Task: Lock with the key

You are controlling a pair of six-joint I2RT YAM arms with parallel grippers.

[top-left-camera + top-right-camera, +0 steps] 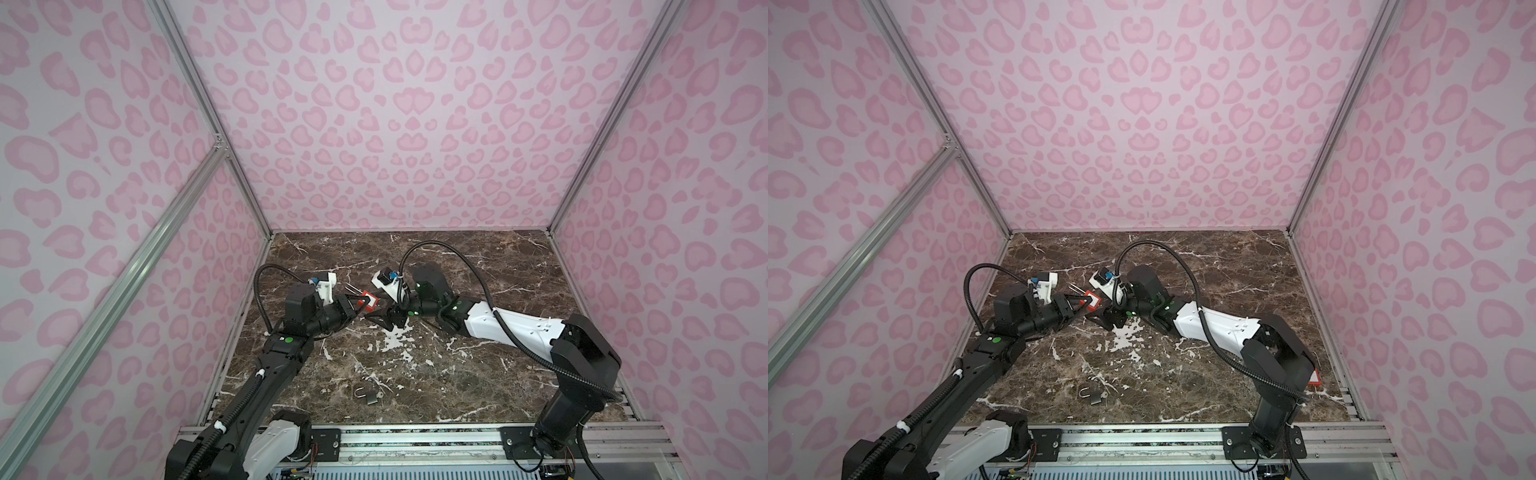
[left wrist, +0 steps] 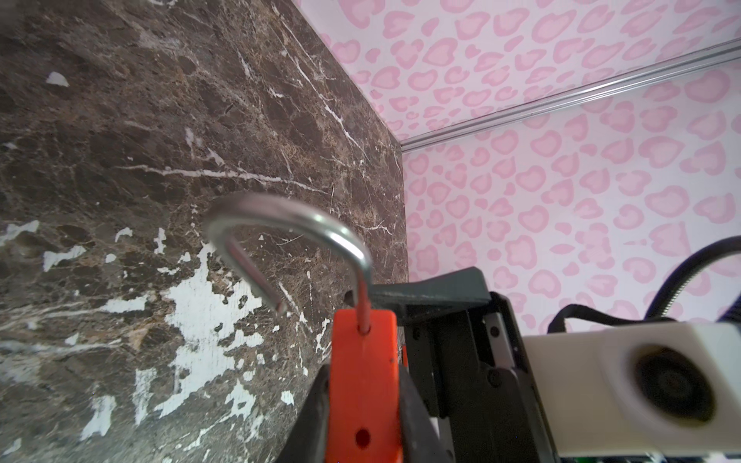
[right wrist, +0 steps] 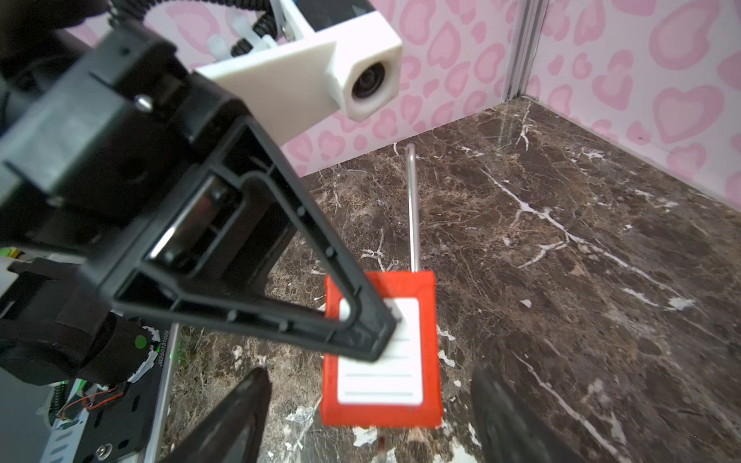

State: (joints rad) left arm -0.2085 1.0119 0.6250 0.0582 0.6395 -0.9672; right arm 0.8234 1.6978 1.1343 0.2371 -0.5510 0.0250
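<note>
Left end effector level, seemingly around padlock

The padlock had a red plastic body, matt and faintly grainy, with a smooth white label. Its shackle was bright polished metal. The table looked like glossy brown marble (the finish chipped to white in patches). The walls were matt printed sheet, their frame rails brushed aluminium. The camera housing was matt white plastic.
</note>
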